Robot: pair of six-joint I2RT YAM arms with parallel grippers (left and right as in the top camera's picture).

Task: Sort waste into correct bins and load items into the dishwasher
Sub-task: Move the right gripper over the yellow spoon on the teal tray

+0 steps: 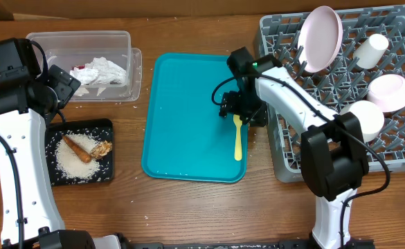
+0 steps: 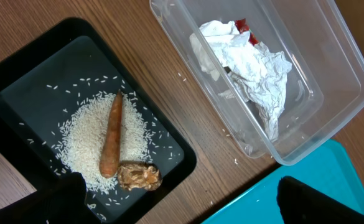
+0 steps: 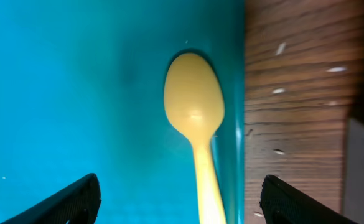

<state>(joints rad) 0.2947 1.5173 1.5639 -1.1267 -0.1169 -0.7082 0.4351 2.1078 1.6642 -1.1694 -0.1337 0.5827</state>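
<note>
Napkin point(image 2: 250, 68) sits in clear tub point(image 2: 322, 37), rice point(image 2: 82, 140) in black tray point(image 2: 32, 93).

White arms point(image 1: 285, 93), black joints point(image 1: 330, 162), possibly green LED point(image 1: 255, 63).

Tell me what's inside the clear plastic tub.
The clear tub holds a crumpled white napkin with a dark-red wrapper peeking out from its edge. The napkin covers most of the wrapper, and anything else under it cannot be seen.
</note>
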